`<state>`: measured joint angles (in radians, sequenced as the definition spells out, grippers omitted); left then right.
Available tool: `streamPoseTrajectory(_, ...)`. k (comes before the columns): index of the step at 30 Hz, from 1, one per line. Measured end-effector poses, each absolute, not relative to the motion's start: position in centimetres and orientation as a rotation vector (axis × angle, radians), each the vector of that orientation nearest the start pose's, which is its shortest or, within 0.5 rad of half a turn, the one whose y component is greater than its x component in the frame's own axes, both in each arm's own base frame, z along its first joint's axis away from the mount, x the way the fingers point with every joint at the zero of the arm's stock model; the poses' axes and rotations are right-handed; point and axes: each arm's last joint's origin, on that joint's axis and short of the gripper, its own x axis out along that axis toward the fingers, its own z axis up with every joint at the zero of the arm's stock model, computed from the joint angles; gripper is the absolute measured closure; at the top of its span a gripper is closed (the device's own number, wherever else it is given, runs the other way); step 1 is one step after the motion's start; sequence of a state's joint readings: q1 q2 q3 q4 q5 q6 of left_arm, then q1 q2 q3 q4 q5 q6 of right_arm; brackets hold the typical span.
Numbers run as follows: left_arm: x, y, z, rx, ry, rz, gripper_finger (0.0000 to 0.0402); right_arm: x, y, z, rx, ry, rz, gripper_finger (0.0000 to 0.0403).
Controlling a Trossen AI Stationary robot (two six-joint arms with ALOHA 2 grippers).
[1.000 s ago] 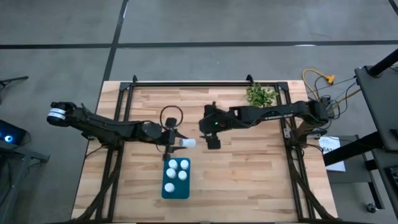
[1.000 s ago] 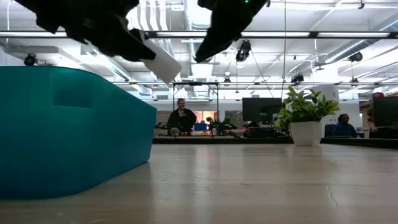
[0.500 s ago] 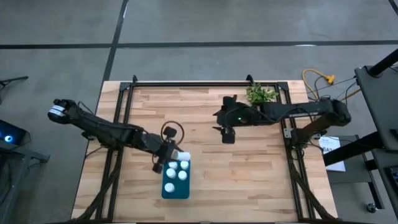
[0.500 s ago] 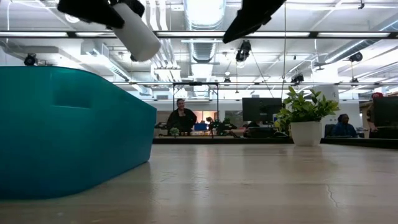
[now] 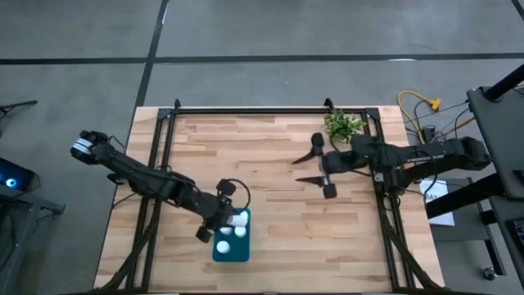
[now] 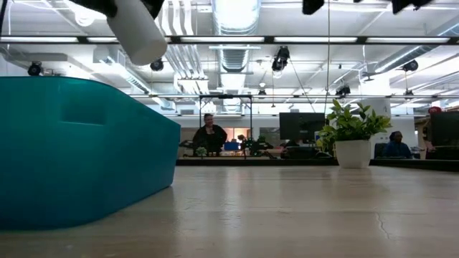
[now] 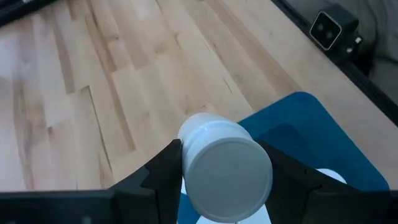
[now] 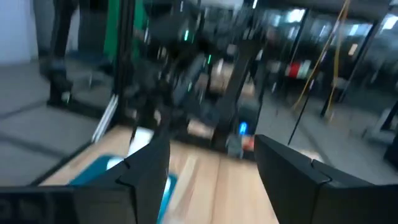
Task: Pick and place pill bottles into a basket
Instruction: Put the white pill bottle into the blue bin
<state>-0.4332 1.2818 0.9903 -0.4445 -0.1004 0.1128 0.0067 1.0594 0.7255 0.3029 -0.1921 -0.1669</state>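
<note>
left arm (image 5: 155,182): dark, slim links (white-banded base end) | right arm (image 5: 409,156): dark | fingers (image 7: 163,163): black, angular

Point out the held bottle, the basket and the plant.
Bottle (image 7: 229,174): left wrist view, on its round cap.
Basket (image 6: 79,150): low view, on its teal side wall.
Plant (image 5: 342,124): high view, on its leaves.

Grey concrete floor (image 5: 327,33); open office with ceiling lights (image 6: 237,14) behind.
</note>
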Motion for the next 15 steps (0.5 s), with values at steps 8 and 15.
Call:
streamPoseTrajectory(8,24.9,-11.6,26.7,0.288,0.752,-0.422,0.0246,19.8,0.7,26.7,-0.200,-0.378,0.165,0.0179)
streamPoseTrajectory(15,24.4,-12.5,26.9,0.275,0.743,-0.455,0.0246,17.7,0.5,23.8,-0.157,-0.475,0.126,0.0179)
